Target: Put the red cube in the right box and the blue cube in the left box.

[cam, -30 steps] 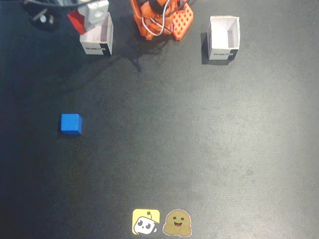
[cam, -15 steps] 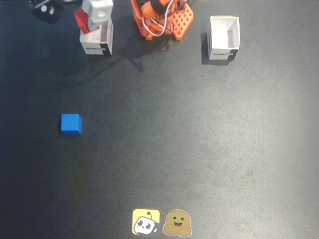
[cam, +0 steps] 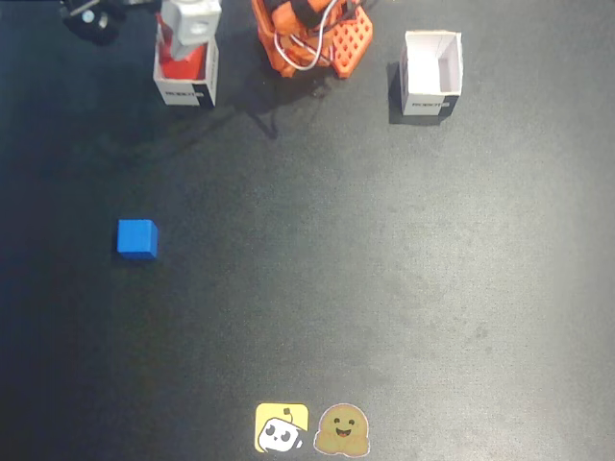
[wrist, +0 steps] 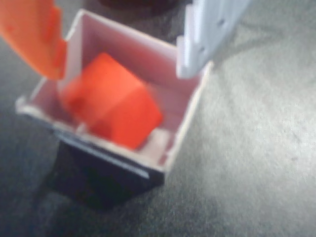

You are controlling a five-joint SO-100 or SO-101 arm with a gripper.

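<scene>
The red cube (wrist: 113,101) lies tilted and blurred inside the pinkish-walled right box (wrist: 190,123), apart from both fingers. In the fixed view this right box (cam: 185,92) stands at the top left with the red cube (cam: 181,65) showing inside it. My gripper (wrist: 121,69) hovers over the box, open, its orange finger at one rim and its white finger at the other. In the fixed view the gripper (cam: 180,43) covers the box's back. The blue cube (cam: 137,238) sits on the mat at mid left. The left box (cam: 430,96) stands at the top right.
The orange arm base (cam: 312,38) with white cables stands between the two boxes at the top edge. A dark object (cam: 88,21) lies at the top left corner. Two stickers (cam: 282,427) (cam: 343,429) lie at the bottom centre of the black mat.
The gripper shifted a little over the box and opened. The red cube left the fingers and now lies in the box.
</scene>
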